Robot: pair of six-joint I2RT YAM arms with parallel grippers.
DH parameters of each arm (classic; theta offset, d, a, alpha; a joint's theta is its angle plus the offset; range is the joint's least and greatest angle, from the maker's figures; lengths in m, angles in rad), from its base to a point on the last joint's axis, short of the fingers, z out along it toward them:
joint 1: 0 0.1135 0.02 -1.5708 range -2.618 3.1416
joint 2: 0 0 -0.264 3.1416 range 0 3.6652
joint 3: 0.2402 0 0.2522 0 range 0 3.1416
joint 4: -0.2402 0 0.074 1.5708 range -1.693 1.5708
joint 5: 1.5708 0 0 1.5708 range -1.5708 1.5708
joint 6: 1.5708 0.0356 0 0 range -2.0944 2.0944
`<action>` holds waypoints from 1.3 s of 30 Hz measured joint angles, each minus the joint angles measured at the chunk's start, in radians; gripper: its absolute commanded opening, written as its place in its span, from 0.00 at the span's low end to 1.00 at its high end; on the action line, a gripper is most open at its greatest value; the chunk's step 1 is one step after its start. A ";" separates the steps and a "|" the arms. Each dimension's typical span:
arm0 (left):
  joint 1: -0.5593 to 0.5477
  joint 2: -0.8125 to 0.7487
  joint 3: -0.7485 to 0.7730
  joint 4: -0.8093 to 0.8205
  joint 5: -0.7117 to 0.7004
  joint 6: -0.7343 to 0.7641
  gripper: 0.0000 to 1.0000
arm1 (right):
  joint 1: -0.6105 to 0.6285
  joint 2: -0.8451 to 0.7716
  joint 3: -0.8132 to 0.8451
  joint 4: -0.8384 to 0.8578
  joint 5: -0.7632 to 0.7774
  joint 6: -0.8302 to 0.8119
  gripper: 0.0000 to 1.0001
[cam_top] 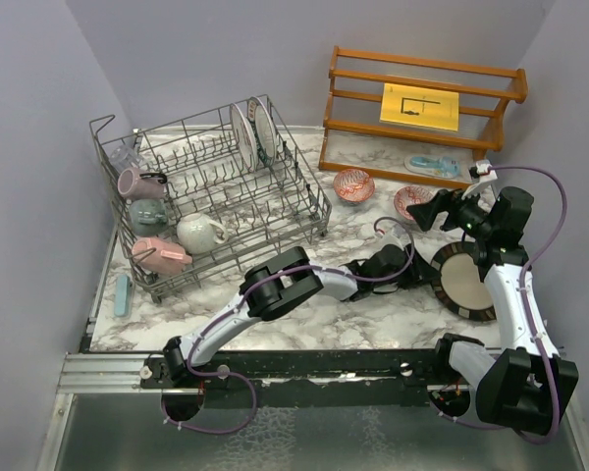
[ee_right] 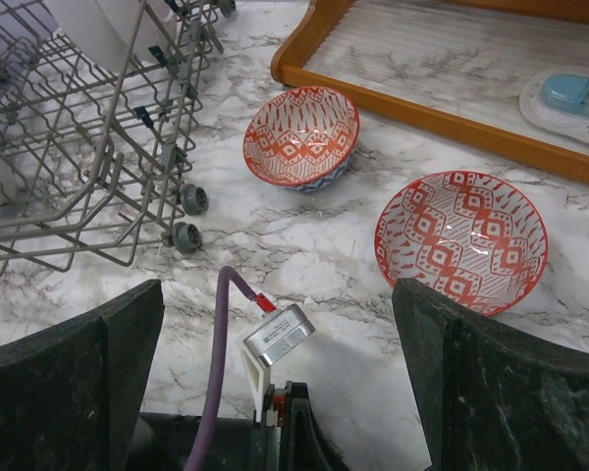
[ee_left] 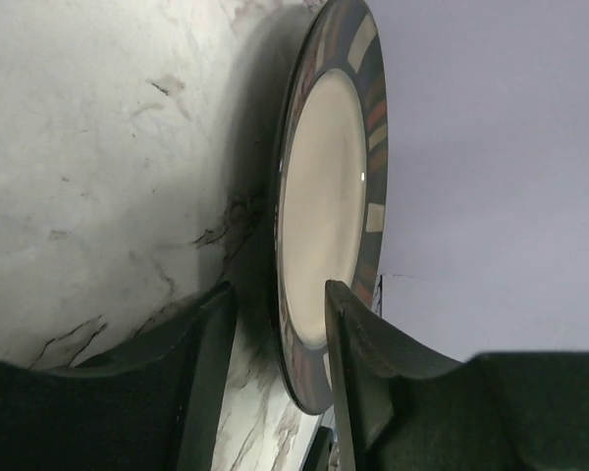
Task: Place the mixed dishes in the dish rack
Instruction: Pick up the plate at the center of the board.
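Our worry is a slip: the left end effector (ee_left: 277, 289) straddles only the rim of the dark-rimmed beige plate (ee_left: 324, 196) (a gap at one finger, nothing pinched yet), so a lift may pivot it out; the plate lies on the counter (ee_left: 98, 147), well apart from the dish rack (cam_top: 206, 167); the left arm (cam_top: 275, 285) stretches low across; the right end effector (ee_right: 275, 291) hangs spread.

1. Left wrist view: the dark-rimmed beige plate (ee_left: 324, 206) is cut off by the top edge; one finger of the left gripper (ee_left: 280, 294) covers part of its face; whether that finger touches it cannot be told.
2. Right wrist view: the grey wire dish rack (ee_right: 96, 186) runs off the left and top edges; the flat light-blue-and-white item (ee_right: 569, 98) runs off the right edge.
3. Top view: the clear glass (cam_top: 126, 155) in the rack's far-left corner is barely discernible; the markings on the yellow card (cam_top: 419, 106) are too small to read.
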 measured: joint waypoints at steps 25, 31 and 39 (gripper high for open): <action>-0.005 -0.080 -0.073 -0.029 0.046 0.158 0.00 | 0.000 -0.013 0.027 -0.031 -0.082 -0.079 1.00; -0.002 -0.272 -0.317 0.007 0.013 0.281 0.00 | 0.000 -0.035 0.043 -0.071 -0.285 -0.161 1.00; 0.046 -0.518 -0.644 0.077 -0.002 0.389 0.00 | -0.006 -0.041 0.045 -0.118 -0.365 -0.222 1.00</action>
